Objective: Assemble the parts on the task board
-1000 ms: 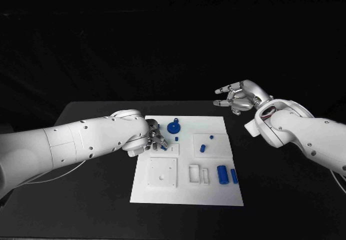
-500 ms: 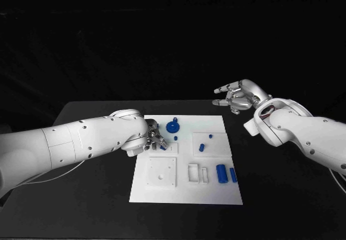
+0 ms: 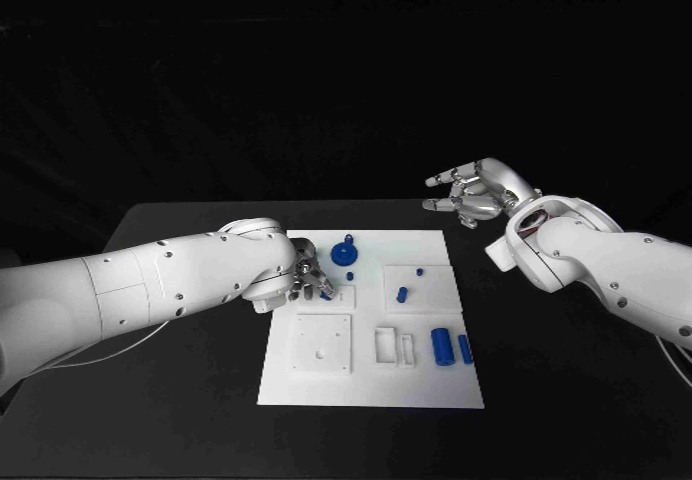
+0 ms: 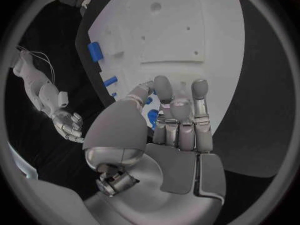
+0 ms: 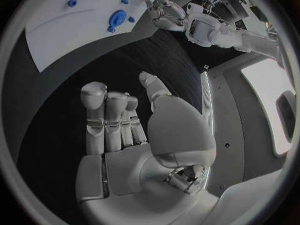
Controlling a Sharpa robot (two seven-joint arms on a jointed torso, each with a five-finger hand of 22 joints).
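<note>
The task board (image 3: 372, 370) lies flat in the middle of the black table (image 3: 173, 420). The left hand (image 3: 309, 281) is positioned at the board's left edge, over its far half, with the fingers curled downward. A small blue part (image 3: 329, 294) is visible at the fingertips (image 4: 164, 87); whether it is pinched or merely touched cannot be determined (the left wrist view shows blue behind the fingers, but the contact itself is hidden).

The right hand (image 3: 477, 194) is raised beyond the board's far right corner, well apart from the board. Its fingers are loosely bent and separated, and it holds nothing.

Other parts on the board:
- a round blue part with a knob (image 3: 345, 253), near the far edge, just beside the left hand;
- a short blue peg (image 3: 402, 294) and a smaller blue stud (image 3: 420, 271), on a raised white square in the right half;
- a thick blue cylinder (image 3: 443, 346) and a thin blue bar (image 3: 466, 349), side by side near the right edge;
- a raised white square plate (image 3: 323, 344) and a white slotted frame (image 3: 389, 345), in the near half.
</note>
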